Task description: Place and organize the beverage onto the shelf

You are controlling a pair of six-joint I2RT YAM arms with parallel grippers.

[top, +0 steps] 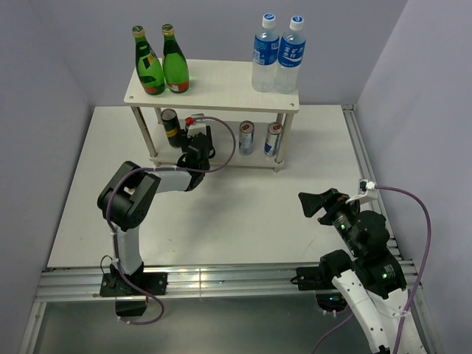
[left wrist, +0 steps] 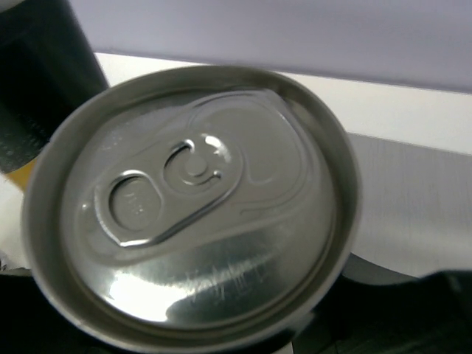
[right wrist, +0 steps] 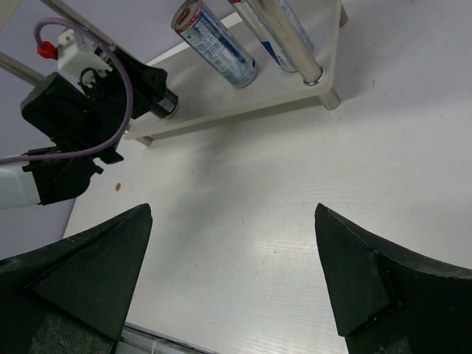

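Note:
The shelf stands at the back of the table. Two green bottles stand on the left of its top board. On the lower tier stand one dark can and two slim silver cans. My left gripper reaches into the lower tier next to the dark can. It is shut on a second dark can, whose silver top fills the left wrist view. The standing dark can is just beside it. My right gripper is open and empty over the table, front right.
Two clear water bottles with blue labels stand on the right of the top board. Thin shelf legs frame the lower tier. A metal rail runs along the table's near edge. The left arm's purple cable loops near the shelf.

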